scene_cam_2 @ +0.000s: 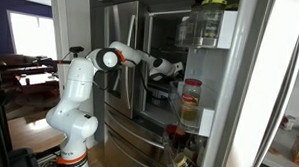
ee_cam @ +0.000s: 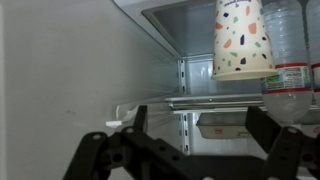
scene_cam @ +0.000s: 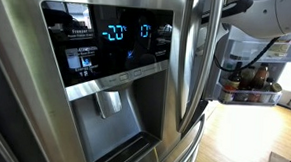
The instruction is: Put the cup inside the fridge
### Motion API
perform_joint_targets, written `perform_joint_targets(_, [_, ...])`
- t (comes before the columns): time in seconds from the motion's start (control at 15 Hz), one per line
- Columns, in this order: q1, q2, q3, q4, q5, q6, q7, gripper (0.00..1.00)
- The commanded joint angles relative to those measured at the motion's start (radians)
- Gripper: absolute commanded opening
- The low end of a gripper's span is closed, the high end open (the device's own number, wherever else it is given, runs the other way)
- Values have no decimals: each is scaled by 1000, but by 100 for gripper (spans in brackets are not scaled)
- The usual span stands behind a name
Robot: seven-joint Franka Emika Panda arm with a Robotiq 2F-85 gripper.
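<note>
A white paper cup (ee_cam: 242, 40) with coloured confetti shapes stands on a glass shelf (ee_cam: 200, 99) inside the fridge (ee_cam: 70, 60); in the wrist view its wider end points down. My gripper (ee_cam: 198, 130) is open and empty, above the shelf and apart from the cup. In an exterior view the fridge (scene_cam: 108, 39) shows its steel door and black panel with blue digits. In an exterior view my white arm reaches into the open fridge (scene_cam_2: 141, 53), with the gripper (scene_cam_2: 175, 69) inside. The cup is hidden in both exterior views.
A plastic bottle with a red label (ee_cam: 295, 75) stands right of the cup. A drawer (ee_cam: 225, 125) sits under the shelf. The open door's racks hold a jar with a red lid (scene_cam_2: 191, 103) and bottles (scene_cam_2: 210, 26). Jars (scene_cam: 250, 85) fill a door rack.
</note>
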Motion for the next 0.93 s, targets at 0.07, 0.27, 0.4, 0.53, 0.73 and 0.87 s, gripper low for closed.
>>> perform_joint_targets(0.07, [102, -66, -127, -68, -83, -91, 148, 100])
perform_joint_targets(0.27, [140, -73, -180, -53, -150, -191, 252, 100])
perform_joint_targets(0.4, [176, -75, -232, -53, -244, -265, 355, 100])
perform_joint_targets(0.53, [210, -80, -284, -42, -355, -351, 467, 100])
perform_joint_targets(0.73, [258, -84, -355, -17, -522, -475, 628, 100])
perform_joint_targets(0.87, [278, -108, -366, -7, -582, -555, 688, 100])
